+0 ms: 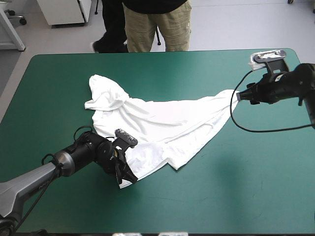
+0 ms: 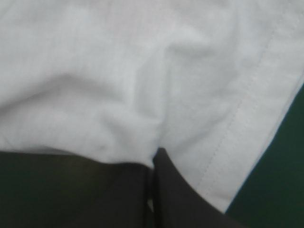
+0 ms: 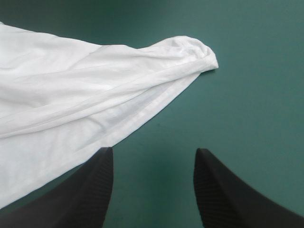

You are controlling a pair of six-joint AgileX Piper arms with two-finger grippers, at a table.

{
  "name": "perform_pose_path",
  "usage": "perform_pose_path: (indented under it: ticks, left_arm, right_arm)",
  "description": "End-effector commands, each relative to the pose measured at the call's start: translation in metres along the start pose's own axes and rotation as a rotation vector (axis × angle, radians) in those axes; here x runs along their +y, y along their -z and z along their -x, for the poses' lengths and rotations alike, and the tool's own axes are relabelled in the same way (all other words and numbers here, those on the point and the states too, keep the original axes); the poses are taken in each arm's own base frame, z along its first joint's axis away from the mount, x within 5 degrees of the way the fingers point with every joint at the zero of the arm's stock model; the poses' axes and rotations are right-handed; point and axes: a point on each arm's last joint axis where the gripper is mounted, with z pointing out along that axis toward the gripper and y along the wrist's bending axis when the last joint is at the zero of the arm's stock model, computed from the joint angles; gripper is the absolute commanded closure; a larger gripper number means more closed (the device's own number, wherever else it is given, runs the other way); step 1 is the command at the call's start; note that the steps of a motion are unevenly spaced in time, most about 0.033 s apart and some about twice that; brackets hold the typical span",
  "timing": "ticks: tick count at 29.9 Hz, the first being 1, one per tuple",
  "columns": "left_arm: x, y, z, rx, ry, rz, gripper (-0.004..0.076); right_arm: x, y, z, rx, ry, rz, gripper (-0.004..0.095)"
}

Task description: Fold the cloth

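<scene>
The T-shirt (image 1: 162,123) lies mid-worktop (image 1: 256,196), drawn out in a long wedge. Its axis runs from a crumpled lump at the left to a narrow, rolled tip (image 3: 202,54) at the right. That tip lies just ahead of the right pincer (image 3: 153,151), off its midline and not between the black fingers, which stand wide apart over bare teal-green cover. The left pincer (image 2: 154,159) is clamped on the near hem, the thin cloth puckering where the fingers meet, with a stitched seam beside them. The right arm is the nearer to the tip, and I judge it must come down to take it. The cloth is white, soft, limp and finely creased.
</scene>
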Motion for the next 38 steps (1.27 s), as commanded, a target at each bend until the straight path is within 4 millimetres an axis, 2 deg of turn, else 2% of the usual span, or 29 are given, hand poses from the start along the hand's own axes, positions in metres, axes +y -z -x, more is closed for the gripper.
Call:
perform_pose_path:
  ticks: [1, 11, 20, 25, 27, 31, 35, 38]
  left_arm:
    - [-0.004, -0.021, -0.002, 0.029, 0.048, -0.035, 0.0733]
    - [-0.004, -0.021, -0.002, 0.029, 0.048, -0.035, 0.0733]
    - [-0.004, -0.021, -0.002, 0.025, 0.048, -0.034, 0.0733]
    - [-0.004, -0.021, -0.002, 0.025, 0.05, -0.034, 0.0733]
    - [-0.004, -0.021, -0.002, 0.025, 0.05, -0.034, 0.0733]
    - [-0.004, -0.021, 0.0, 0.007, 0.05, -0.032, 0.0733]
    - [-0.004, -0.014, 0.002, -0.016, 0.045, -0.029, 0.0733]
    - [-0.004, 0.012, 0.011, -0.086, 0.034, -0.027, 0.0733]
  right_arm:
    - [-0.014, -0.025, 0.018, -0.086, -0.01, -0.063, 0.0405]
    - [-0.038, -0.132, 0.025, -0.08, -0.053, -0.103, 0.0421]
    - [-0.053, -0.188, 0.036, -0.118, -0.09, -0.122, 0.042]
    - [-0.064, -0.218, 0.025, 0.007, -0.132, -0.103, 0.0438]
    - [-0.064, -0.223, 0.019, 0.064, -0.123, -0.09, 0.0524]
    - [-0.063, -0.225, 0.015, 0.104, -0.08, -0.071, 0.092]
    - [-0.061, -0.212, 0.022, 0.064, -0.072, -0.075, 0.0916]
    - [-0.058, -0.19, 0.031, 0.013, -0.064, -0.078, 0.0916]
